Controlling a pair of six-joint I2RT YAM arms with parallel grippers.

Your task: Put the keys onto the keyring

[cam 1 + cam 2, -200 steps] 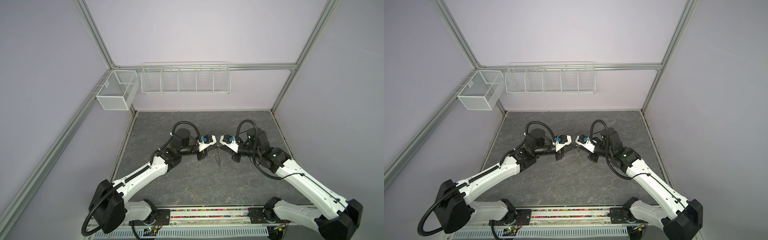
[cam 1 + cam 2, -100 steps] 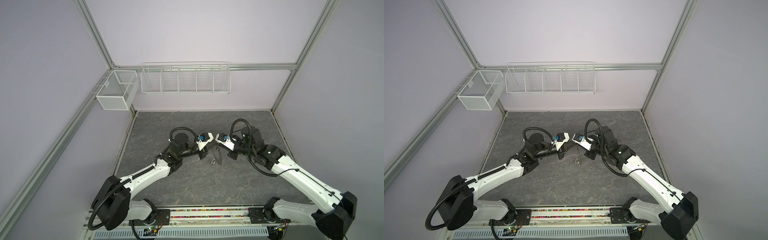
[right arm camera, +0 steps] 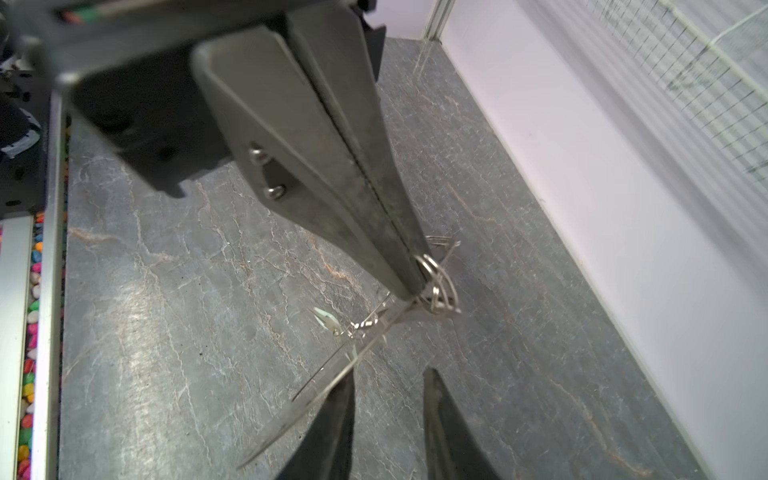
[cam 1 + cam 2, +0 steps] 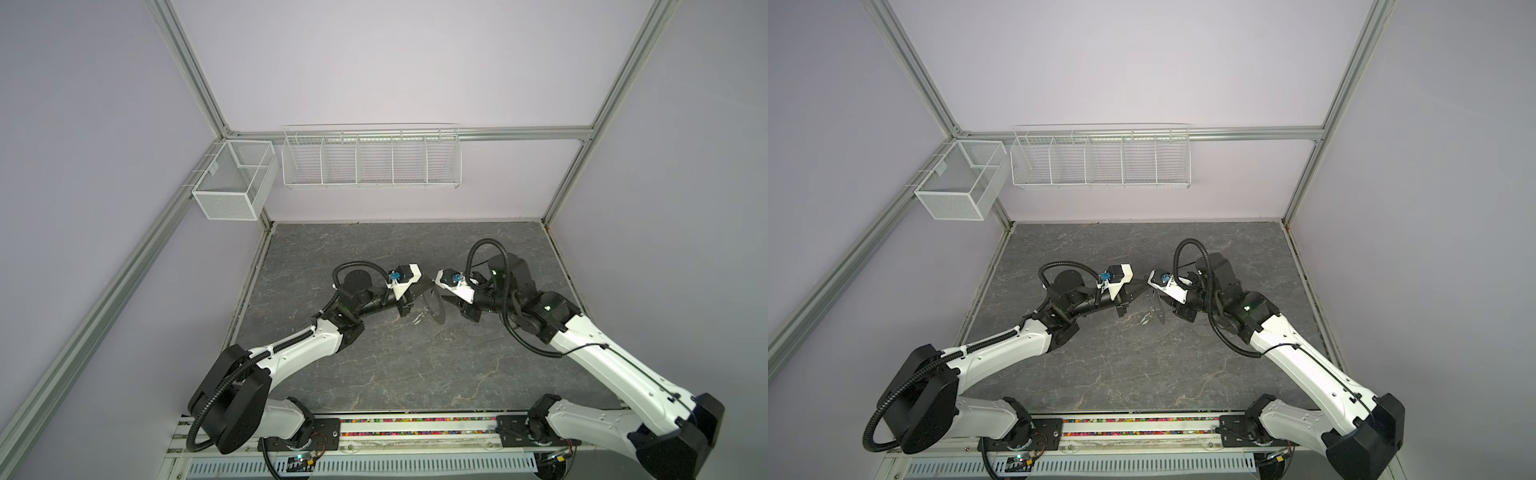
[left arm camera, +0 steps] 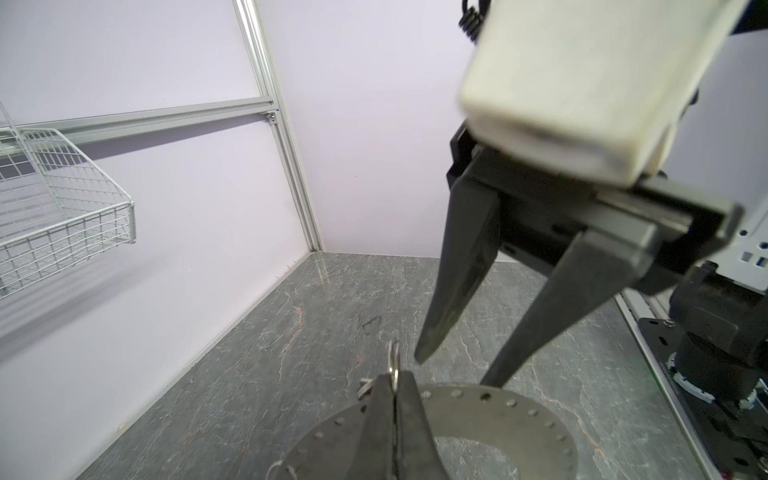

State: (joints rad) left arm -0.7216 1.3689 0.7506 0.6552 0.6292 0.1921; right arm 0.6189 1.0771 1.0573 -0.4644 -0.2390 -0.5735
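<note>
Left gripper [image 5: 395, 380]: jaws pressed together, clamped on the keyring [image 5: 519, 419] by a small wire loop [image 3: 430, 266] at its rim. We see the loop poking out past the fingertips.
Right gripper [image 5: 457, 368]: fingers apart, nothing between them. Its tips sit close to the held loop and the disc's rim; we cannot tell whether the lower tip touches the rim.
Keyring, position: mid-workspace, between the two grippers. In both top views the keyring [image 4: 437, 309] [image 4: 1159, 311] hangs on edge below the left gripper's tips. We cannot tell whether its lower edge meets the table [image 4: 395, 365].
Keyring, detail: flat grey disc, wide centre hole, a row of tiny holes round the rim. From the right wrist we see it edge-on, as a thin line.
Pale-headed key [image 3: 324, 320]: dangles beside the disc on fine wire links, just under the left gripper's tips.
Arms: both reach inward, wrists nearly facing each other.
</note>
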